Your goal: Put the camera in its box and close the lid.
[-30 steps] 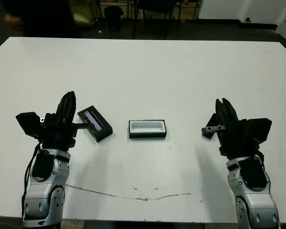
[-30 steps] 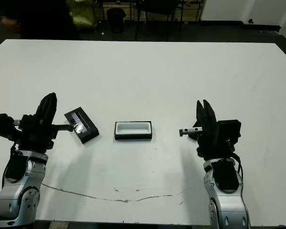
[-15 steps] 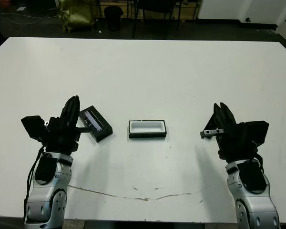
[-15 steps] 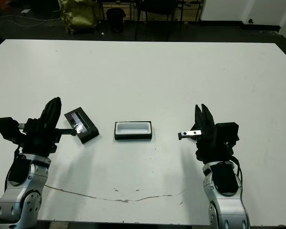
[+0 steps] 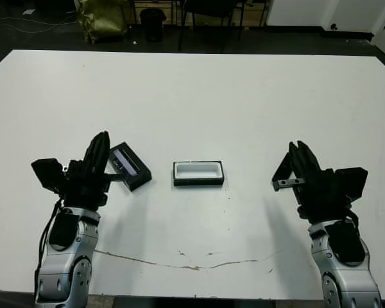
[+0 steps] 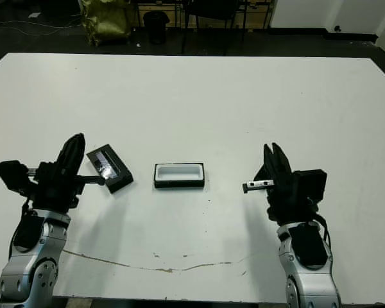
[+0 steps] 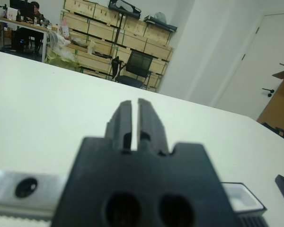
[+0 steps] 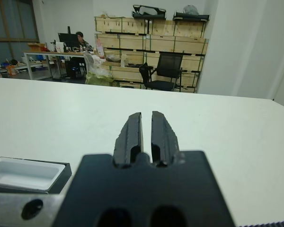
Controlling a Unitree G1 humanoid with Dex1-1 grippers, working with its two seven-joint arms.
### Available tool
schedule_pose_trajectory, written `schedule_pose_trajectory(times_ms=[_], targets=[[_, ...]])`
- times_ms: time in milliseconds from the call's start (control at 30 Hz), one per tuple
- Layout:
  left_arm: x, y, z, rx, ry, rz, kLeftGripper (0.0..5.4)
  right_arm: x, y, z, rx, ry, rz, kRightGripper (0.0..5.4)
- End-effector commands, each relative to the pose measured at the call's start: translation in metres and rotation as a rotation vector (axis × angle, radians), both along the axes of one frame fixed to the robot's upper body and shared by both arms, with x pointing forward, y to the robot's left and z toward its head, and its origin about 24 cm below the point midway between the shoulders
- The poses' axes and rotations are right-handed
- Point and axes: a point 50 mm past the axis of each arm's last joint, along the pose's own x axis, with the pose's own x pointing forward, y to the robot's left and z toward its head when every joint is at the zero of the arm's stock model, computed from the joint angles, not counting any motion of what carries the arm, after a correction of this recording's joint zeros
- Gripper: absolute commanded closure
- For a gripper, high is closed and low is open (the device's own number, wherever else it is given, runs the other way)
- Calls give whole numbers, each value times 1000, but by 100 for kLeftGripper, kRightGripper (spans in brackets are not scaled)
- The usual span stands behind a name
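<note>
Left eye view first: my left pincer [image 5: 101, 137] hangs over the worktop [image 5: 199, 96], fingers nearly together around nothing. Just beside it lies the lid [image 5: 129, 166], skewed and strip up. The box [image 5: 198, 173] sits mid-worktop, apart from the lid, and its white lining is bare. My right pincer [image 5: 299, 147] is likewise narrow and empty, well apart from the box. I can pick out the camera partly hidden behind my right pincer, so I judge moving over it comes first. Then I'd spread the fingers before descending and grip it across its slim width, aligned with the box's long side.
</note>
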Motion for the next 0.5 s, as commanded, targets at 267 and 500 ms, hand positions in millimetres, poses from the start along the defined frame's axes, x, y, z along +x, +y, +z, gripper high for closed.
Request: schedule_pose_trajectory(times_ms=[267,500], targets=[[-3,3,-8,11,41,3,537,8,-16,10,-94,-21,-21,540],[-3,3,-9,-7,45,9,537,35,-52,59,-297,-97,-36,540]])
